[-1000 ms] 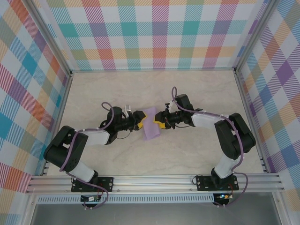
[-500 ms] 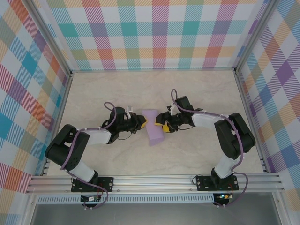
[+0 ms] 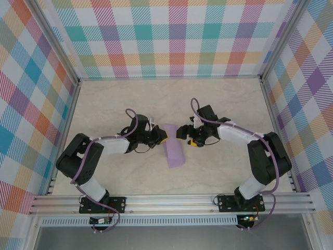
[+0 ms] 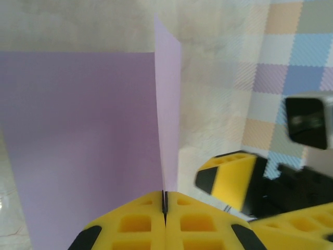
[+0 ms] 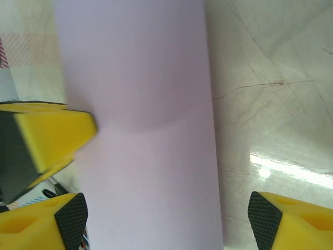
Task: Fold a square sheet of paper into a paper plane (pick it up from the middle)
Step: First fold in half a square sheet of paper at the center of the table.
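Sheet: the square sheet of paper sits mid-table between the arms, doubled along a crease into a narrow strip running near to far. Its near end is free. Cannot tell whether that end rests on the marble.
Risk: my read is that one pinch at the far-left edge is thin support. The free end could sag or swing, pivot in the jaws and let the crease spring open. An off-line bite from the right could shear the layers or crumple them.
Left claw: left gripper, fingers pressed together, pinching the sheet's edge in their seam.
Right claw: right gripper spread wide just right of the sheet, holding nothing; fingertips straddle it, contact unclear.
Far: plaid wall, well apart.
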Robot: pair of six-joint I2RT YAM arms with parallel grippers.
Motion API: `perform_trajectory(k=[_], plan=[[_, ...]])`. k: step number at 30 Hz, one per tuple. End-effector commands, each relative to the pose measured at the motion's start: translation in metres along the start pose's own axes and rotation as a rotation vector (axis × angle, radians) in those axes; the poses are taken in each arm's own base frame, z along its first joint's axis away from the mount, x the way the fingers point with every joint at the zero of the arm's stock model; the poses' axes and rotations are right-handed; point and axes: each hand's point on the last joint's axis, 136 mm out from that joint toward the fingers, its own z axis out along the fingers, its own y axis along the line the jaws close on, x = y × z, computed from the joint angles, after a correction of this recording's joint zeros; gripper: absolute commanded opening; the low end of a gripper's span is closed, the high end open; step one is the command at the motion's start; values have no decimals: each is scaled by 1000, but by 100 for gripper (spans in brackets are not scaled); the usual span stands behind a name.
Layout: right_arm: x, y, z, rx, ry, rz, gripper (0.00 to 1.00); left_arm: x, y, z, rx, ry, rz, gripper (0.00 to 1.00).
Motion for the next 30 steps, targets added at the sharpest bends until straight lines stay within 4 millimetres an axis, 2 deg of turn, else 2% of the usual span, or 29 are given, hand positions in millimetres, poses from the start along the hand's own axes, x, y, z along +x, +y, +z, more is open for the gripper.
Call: perform_trajectory(k=[1,11,21,30], plan=[[-1,-3,2,29,42,-72,82,10,7,9,-49,19,18,4],[5,-17,23,48,132,-38,69,14,34,20,-164,-11,8,5],[12,-24,38,78,180,-9,59,9,37,17,-234,-10,74,6],[17,-40,49,198,202,3,53,10,40,17,-246,-6,78,11]])
